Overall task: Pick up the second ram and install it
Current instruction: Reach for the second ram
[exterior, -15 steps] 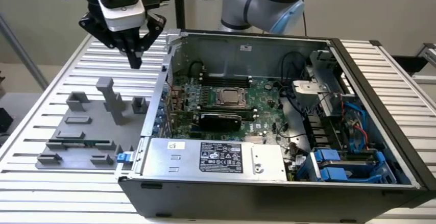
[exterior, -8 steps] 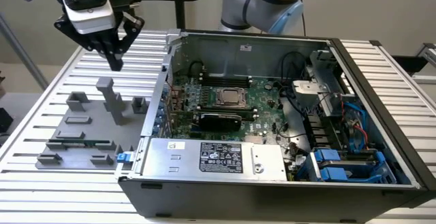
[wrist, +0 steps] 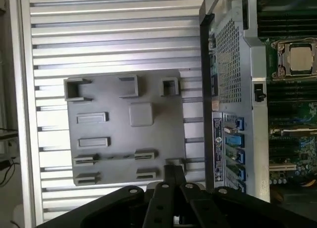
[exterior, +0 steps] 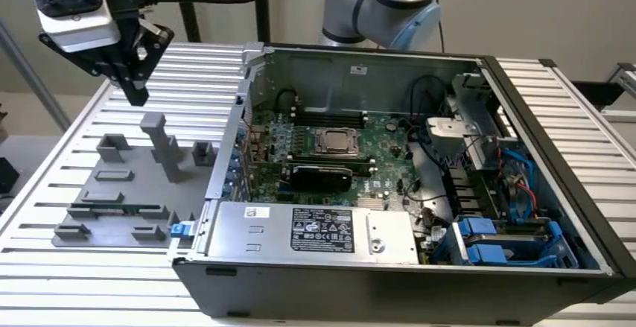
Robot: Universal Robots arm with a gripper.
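Hanging over the far side of the slatted table (exterior: 40,267), on the exterior view's left, the claw (exterior: 137,94) has its fingers pressed together with nothing between them. Nearer lies a grey plate (exterior: 100,193) with blocks. The ram stick (exterior: 124,209) stands on its long edge in this plate's near part, well apart from the claw. The open computer case (exterior: 398,282) stands just right of the plate.

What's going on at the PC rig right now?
The robot arm's black gripper hovers, shut and empty, above the grey plastic fixture plate on the slatted aluminium table. The thin green RAM stick stands in that fixture, not yet picked up. The open dark computer case sits alongside.
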